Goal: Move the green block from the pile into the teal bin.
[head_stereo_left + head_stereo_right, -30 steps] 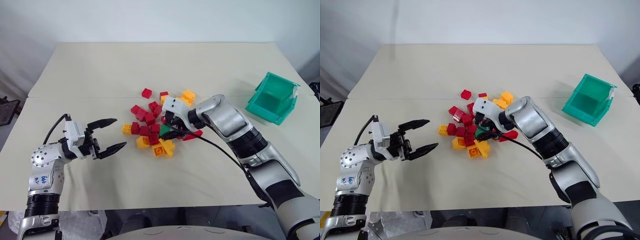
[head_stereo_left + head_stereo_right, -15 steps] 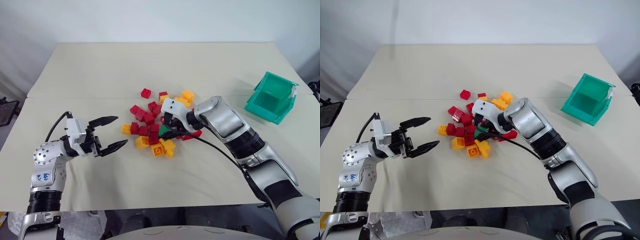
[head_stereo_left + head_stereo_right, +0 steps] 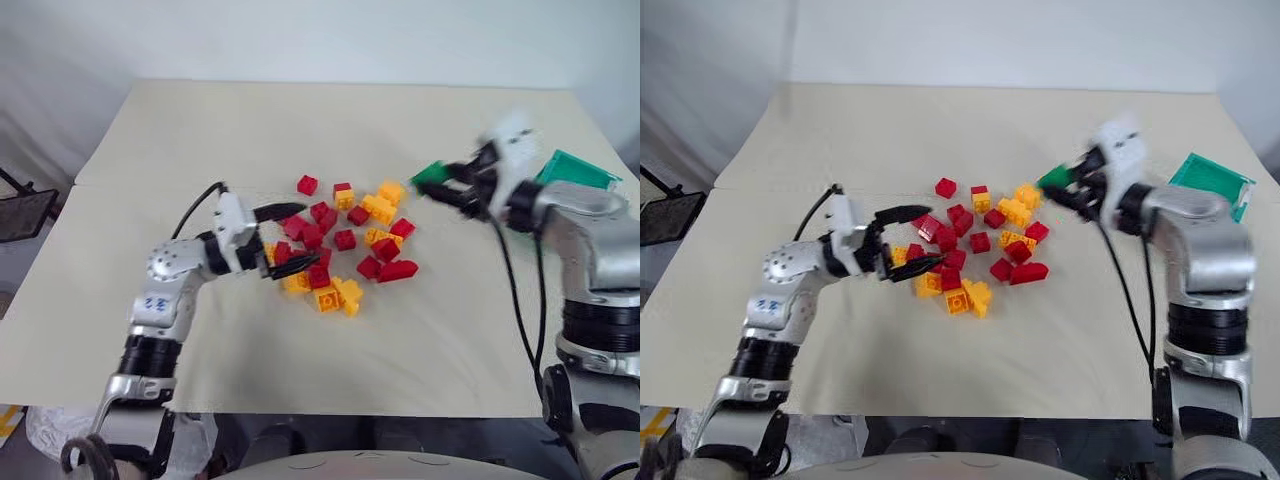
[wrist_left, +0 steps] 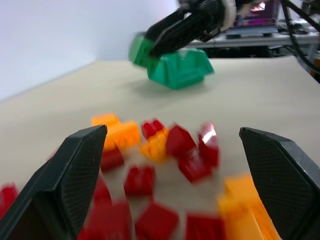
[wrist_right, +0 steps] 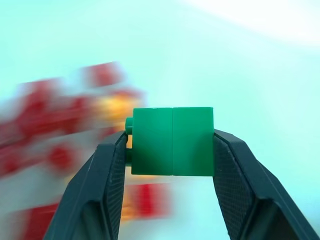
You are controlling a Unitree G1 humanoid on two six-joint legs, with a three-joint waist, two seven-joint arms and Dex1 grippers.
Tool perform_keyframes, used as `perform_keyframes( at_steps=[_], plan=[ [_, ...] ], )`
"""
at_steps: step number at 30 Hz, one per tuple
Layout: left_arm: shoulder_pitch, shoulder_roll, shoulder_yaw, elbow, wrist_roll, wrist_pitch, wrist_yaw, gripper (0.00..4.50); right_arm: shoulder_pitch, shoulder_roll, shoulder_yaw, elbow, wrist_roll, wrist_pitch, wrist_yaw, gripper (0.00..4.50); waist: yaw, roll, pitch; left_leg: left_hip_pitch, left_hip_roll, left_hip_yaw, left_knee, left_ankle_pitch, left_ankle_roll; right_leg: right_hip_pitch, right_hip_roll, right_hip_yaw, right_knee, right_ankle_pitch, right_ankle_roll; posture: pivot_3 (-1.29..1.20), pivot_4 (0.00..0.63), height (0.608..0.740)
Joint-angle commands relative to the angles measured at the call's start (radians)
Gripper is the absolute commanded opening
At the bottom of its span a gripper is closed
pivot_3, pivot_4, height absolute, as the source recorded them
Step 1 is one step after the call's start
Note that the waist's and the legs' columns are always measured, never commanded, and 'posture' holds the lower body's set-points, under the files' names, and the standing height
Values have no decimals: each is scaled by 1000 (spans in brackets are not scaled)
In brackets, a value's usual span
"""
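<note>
The right claw [image 5: 172, 150] is up in the air on the right side, and it is clamped on the green block [image 5: 172, 141]. One black finger presses each side of the block, so the block sits tight between them. Seen from the head, the green block [image 3: 430, 176] hangs above the surface [image 3: 250, 120], to the right of the pile [image 3: 345, 245] and just left of the teal bin [image 3: 575, 170]. The block is off the pile and is not inside the bin. The teal bin sits at the far right of the surface, and part of it is hidden behind the right arm. The pile is a loose bunch of red and yellow-orange bricks in the middle of the surface. Some lie a bit apart from the rest, like one red brick [image 3: 307, 185] on the far side. The left claw [image 3: 283, 242] is up in the air, at the left edge of the pile. Its two black fingers are wide apart and nothing is between them. One finger [image 3: 280, 211] reaches over the red bricks at the pile's left side, but it does not touch them. From the left wrist, the red and yellow-orange bricks lie just ahead of the spread fingers [image 4: 75, 170].
</note>
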Motion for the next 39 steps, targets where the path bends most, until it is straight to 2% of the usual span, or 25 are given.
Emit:
perform_keyframes(
  at_steps=[1, 5, 8, 11, 15, 18, 19, 24, 27, 31, 34, 39],
  plan=[
    [-60, -52, -26, 28, 27, 22, 48, 4500, 73, -56, -113, -27, -50, -47, -118, 2045, -4, 0, 0, 0, 0, 0, 0, 0, 0, 0, 0, 0, -1, 0, 0, 0, 150, 740],
    [-125, -115, -59, 96, 67, 19, 72, 4500, 107, -78, -153, 97, -107, -143, -255, 2045, -12, 0, 0, 1, 0, 3, -2, 0, 0, 0, 1, 1, -1, 0, 0, 0, 150, 740],
    [-164, -155, -68, 134, 82, 28, 94, 4500, 68, -89, -147, 286, -147, -259, -353, 2045, -20, 0, 0, 2, 1, 4, -2, 1, -1, 0, 2, 1, 0, 0, 0, 0, 150, 740],
    [-181, -172, -72, 154, 95, 28, 104, 4500, 35, -95, -133, 396, -153, -335, -392, 2045, -25, 1, 0, 2, 2, 4, -2, 1, 0, 0, 1, 2, 0, 0, 0, 0, 150, 740],
    [-210, -187, -65, 192, 120, 33, 148, 4500, -90, -96, -74, 672, -136, -483, -342, 3388, -33, 1, 0, 2, 1, 3, -2, 1, 0, 0, 1, 3, -1, 0, 0, 0, 150, 740],
    [-215, -178, -57, 200, 129, 53, 164, 4500, -144, -117, -56, 792, -144, -570, -349, 4368, -31, 1, 0, 2, 2, 3, -2, 1, 0, 0, 1, 2, 0, 0, 0, 0, 150, 740],
    [-213, -173, -56, 193, 130, 57, 163, 4500, -151, -122, -51, 804, -141, -582, -345, 4443, -28, 1, 0, 2, 2, 2, -3, 2, 0, 0, 1, 1, -1, 0, 0, 0, 150, 740],
    [-182, -140, -18, 141, 107, 82, 170, 4500, -146, -141, -41, 762, -125, -589, -330, 4443, -27, 1, 1, 0, 1, 0, -3, 2, 1, 0, 0, 0, -2, 0, 0, 0, 150, 740],
    [-139, -89, -2, 87, 121, 84, 172, 4500, -100, -157, -39, 664, -96, -581, -265, 4443, -28, 2, 1, 0, 1, -1, -3, 2, 1, 0, -1, 0, -2, 0, 0, 0, 150, 740],
    [-57, 9, 66, -4, 13, 96, 39, 4500, 34, -182, -15, 438, -1, -547, -60, 4443, -30, 2, 1, 0, 1, -3, -3, 2, 1, 0, 0, 1, -2, 0, 0, 0, 150, 740],
    [2, 88, 109, -60, -32, 110, -16, 4500, 123, -197, 6, 334, -10, -595, -18, 4443, -30, 2, 1, 1, 2, -4, -2, 2, 0, 0, 0, 1, -1, 0, 0, 0, 150, 740],
    [178, 260, 233, -126, -86, 120, -89, 4500, 331, -244, 4, 130, 179, -514, 289, 4443, -27, 2, 1, 2, 1, -6, -2, 1, 0, 1, 0, 2, -1, 0, 1, 0, 150, 740]
  ],
)
